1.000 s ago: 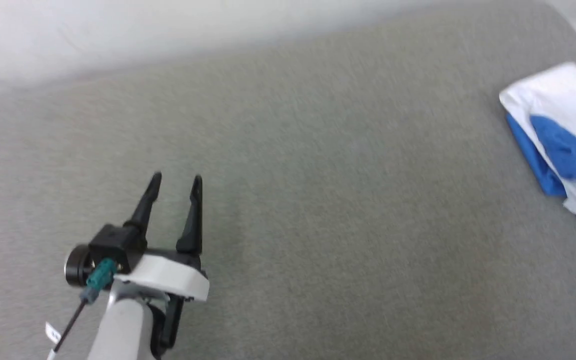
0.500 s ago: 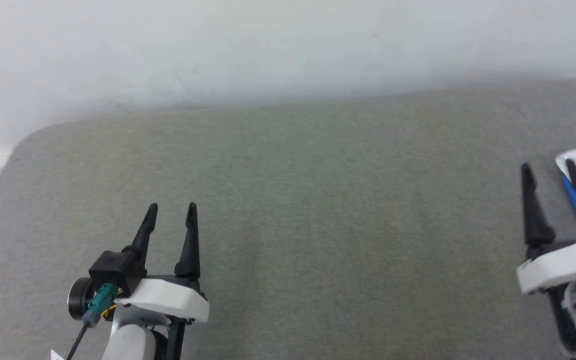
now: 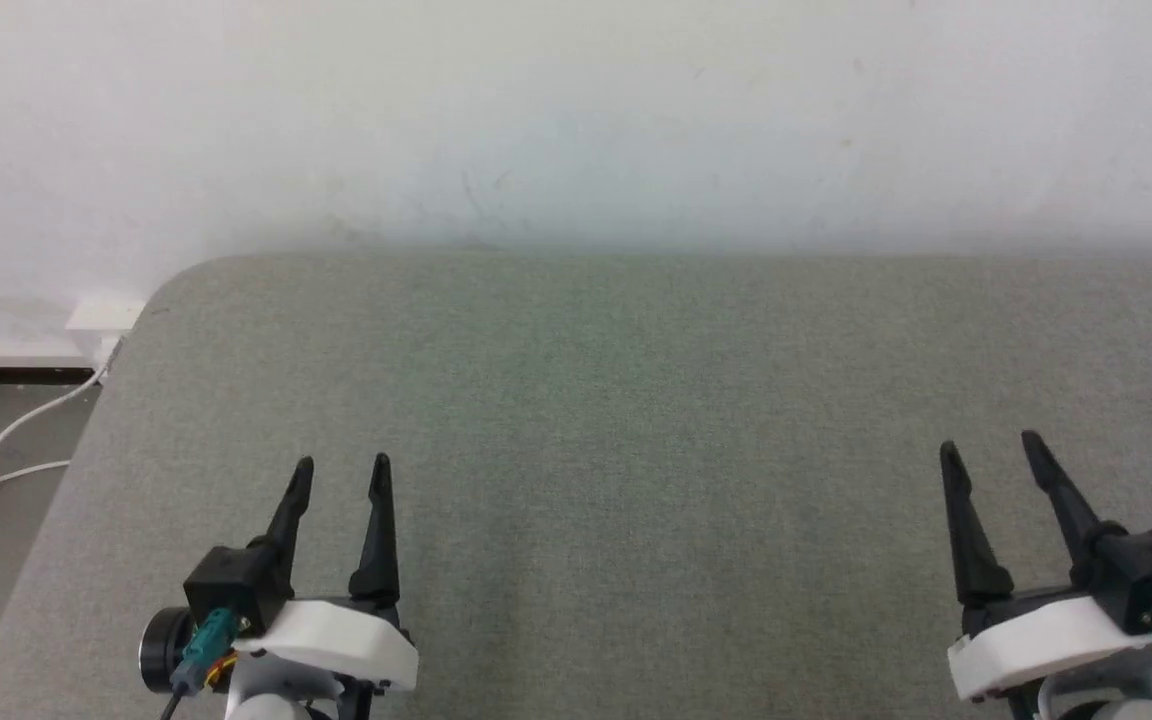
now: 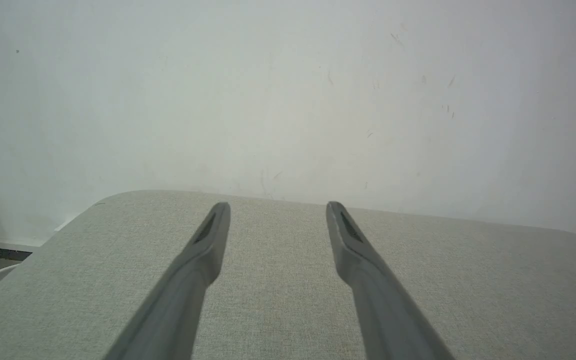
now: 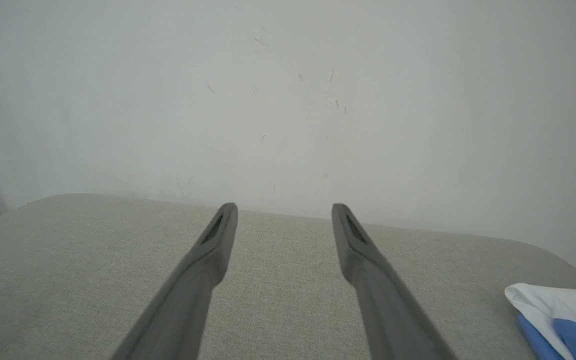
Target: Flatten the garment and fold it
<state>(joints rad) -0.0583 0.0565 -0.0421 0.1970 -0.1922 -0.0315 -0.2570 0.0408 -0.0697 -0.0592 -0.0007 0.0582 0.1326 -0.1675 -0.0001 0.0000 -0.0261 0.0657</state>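
Grey desk (image 3: 576, 400); view has swung, garment (image 5: 558, 315) now right of right end effector (image 3: 988, 443); left end effector (image 3: 342, 461) likewise spread, empty, still moving.

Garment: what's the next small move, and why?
Probably swing the right gripper rightward toward the garment. The garment lies at the far right of the grey surface, off to the side of the open, empty right gripper. The left gripper, also open, is farther from it.
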